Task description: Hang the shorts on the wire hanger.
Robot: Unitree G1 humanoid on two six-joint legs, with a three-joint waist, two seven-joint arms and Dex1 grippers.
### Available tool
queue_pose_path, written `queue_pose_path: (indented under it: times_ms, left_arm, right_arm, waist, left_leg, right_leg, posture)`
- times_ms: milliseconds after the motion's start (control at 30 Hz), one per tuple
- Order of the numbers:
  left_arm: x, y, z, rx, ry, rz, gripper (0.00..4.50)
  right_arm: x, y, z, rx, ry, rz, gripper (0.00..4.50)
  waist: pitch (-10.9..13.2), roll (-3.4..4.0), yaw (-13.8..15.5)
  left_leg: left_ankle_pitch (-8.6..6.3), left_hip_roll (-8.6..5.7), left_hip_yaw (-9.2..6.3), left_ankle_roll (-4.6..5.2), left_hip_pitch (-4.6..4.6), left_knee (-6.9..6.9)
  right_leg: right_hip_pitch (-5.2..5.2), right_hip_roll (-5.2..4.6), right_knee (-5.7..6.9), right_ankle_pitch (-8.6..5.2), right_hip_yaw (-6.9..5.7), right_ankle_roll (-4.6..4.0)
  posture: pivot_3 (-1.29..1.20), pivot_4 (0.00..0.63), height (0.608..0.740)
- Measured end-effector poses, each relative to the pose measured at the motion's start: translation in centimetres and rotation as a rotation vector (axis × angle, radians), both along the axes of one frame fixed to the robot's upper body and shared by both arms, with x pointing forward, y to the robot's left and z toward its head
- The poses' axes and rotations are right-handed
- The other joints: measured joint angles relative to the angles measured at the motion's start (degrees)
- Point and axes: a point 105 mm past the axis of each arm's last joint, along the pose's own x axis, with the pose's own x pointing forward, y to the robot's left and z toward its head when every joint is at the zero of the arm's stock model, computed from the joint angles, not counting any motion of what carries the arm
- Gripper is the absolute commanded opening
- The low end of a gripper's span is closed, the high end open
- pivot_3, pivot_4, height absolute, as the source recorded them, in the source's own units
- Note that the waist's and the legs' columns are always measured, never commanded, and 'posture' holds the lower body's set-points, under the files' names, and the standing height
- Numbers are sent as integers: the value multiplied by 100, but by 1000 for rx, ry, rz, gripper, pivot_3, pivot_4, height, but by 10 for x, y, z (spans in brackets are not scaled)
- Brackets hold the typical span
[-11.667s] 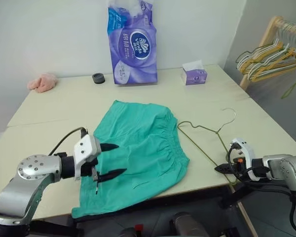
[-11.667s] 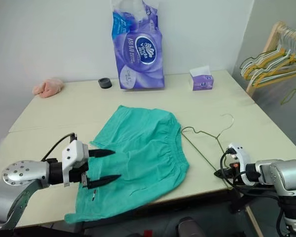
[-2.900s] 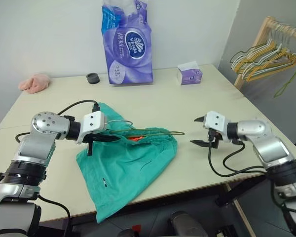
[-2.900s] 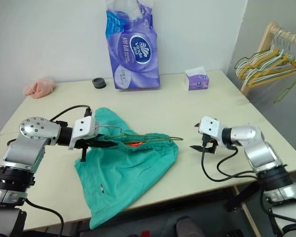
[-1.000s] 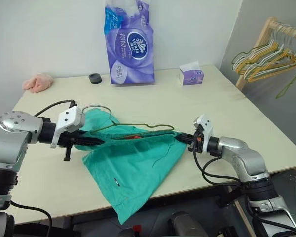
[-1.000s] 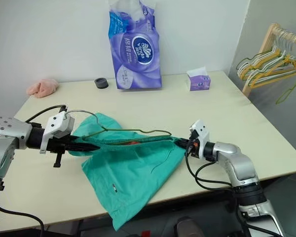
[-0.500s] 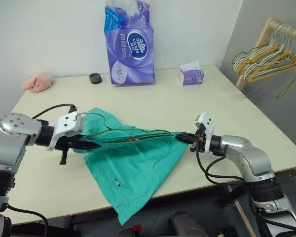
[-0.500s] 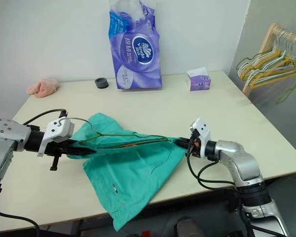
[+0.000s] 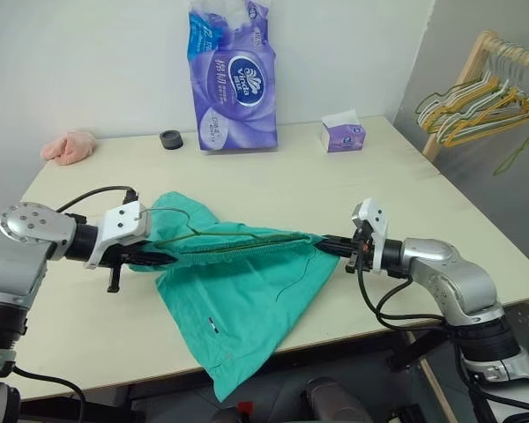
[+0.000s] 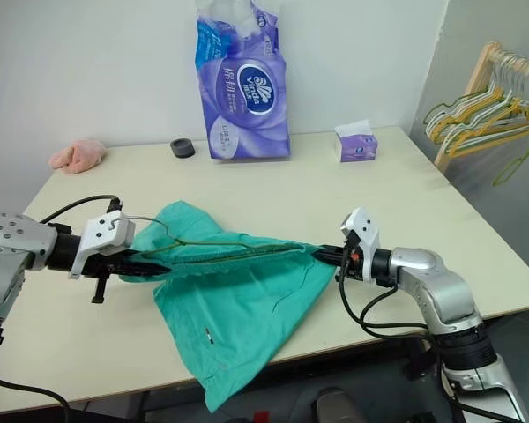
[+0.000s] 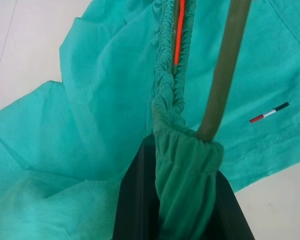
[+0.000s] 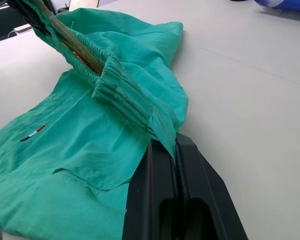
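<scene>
Left eye view: the teal shorts (image 9: 238,273) hang off the table's (image 9: 353,181) six o'clock edge, waistband stretched between the left gripper (image 9: 163,256) at nine o'clock and the right gripper (image 9: 331,247) at three, both clamped on it. The wire hanger (image 9: 207,236) runs inside. Keep tension even so the wire stays seated.

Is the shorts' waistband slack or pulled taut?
Taut: the shorts stretch straight between left gripper and right gripper, along the wire hanger.
</scene>
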Motion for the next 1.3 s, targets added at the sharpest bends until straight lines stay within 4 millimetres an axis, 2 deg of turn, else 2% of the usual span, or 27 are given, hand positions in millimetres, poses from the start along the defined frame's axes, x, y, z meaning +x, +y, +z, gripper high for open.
queue_pose_path:
  times_ms: [133, 233, 400, 600, 733, 833, 867, 1033, 1267, 1300]
  left_arm:
    - [2, 3, -3, 25, -9, 9, 0]
    - [5, 6, -3, 42, -30, 23, 0]
    - [18, 2, -3, 68, -82, 54, 0]
    - [24, -7, -11, 63, -85, 68, 0]
    - [24, -15, -16, 59, -75, 50, 0]
    - [24, -18, -15, 57, -82, 44, 0]
    - [24, -19, -15, 56, -83, 42, 0]
    - [23, -21, -19, 55, -78, 40, 0]
    - [24, -24, -22, 55, -75, 32, 0]
    - [24, -24, -23, 55, -74, 31, 0]
  right_arm:
    - [-5, 4, 6, -16, -6, 25, 8]
    - [-8, 9, 21, -35, -53, 67, 8]
    - [-11, 33, 47, -135, -201, 143, 8]
    - [0, 54, 45, -201, -255, 103, 8]
    - [8, 59, 42, -232, -284, 91, 8]
    - [5, 61, 41, -231, -283, 115, 8]
    - [3, 62, 41, -232, -290, 131, 441]
    - [-6, 61, 45, -249, -335, 186, 2002]
    - [-10, 46, 42, -327, -344, 195, 4432]
    - [-8, 43, 42, -342, -349, 183, 4471]
  waist:
    - [1, 1, 0]
    - [1, 1, -2]
    - [0, 1, -8]
    - [-1, 0, -16]
    - [-1, -1, -14]
    - [-1, -1, -17]
    - [0, 0, -18]
    - [-1, -1, -18]
    - [0, -1, -15]
    - [0, -1, -17]
  left_leg:
    - [0, 0, 0, 0, -1, 0]
    - [0, 1, 0, 0, -3, 0]
    - [0, 1, 1, 0, -6, 0]
    - [0, 1, 1, 0, -8, 0]
    - [0, 1, 0, 0, -12, 1]
    - [0, 1, -1, 0, -11, 0]
    - [0, 1, -1, 0, -11, 0]
    - [0, 1, -1, 0, -12, 0]
    - [0, 1, -1, 0, -12, 0]
    - [0, 1, -1, 0, -11, 0]
  right_leg:
    - [-2, 0, 0, 0, 1, 0]
    - [-5, 0, 1, 0, 0, 0]
    - [-8, 0, 1, 0, 1, 0]
    - [-13, 0, 6, 0, 3, 0]
    - [-14, 0, 3, 0, 2, 0]
    - [-16, 0, 5, 0, 2, -1]
    - [-16, 0, 5, 0, 2, -1]
    - [-16, 0, 5, 0, 1, -1]
    - [-16, 0, 4, 0, 1, 0]
    - [-16, 0, 4, 0, 2, 0]
  posture:
    - [-277, 22, 740]
    - [-282, 21, 740]
    - [-285, 20, 740]
    - [-286, 20, 740]
    - [-282, 20, 740]
    - [-283, 20, 740]
    - [-283, 20, 740]
    - [-286, 19, 740]
    - [-286, 19, 740]
    - [-291, 21, 740]
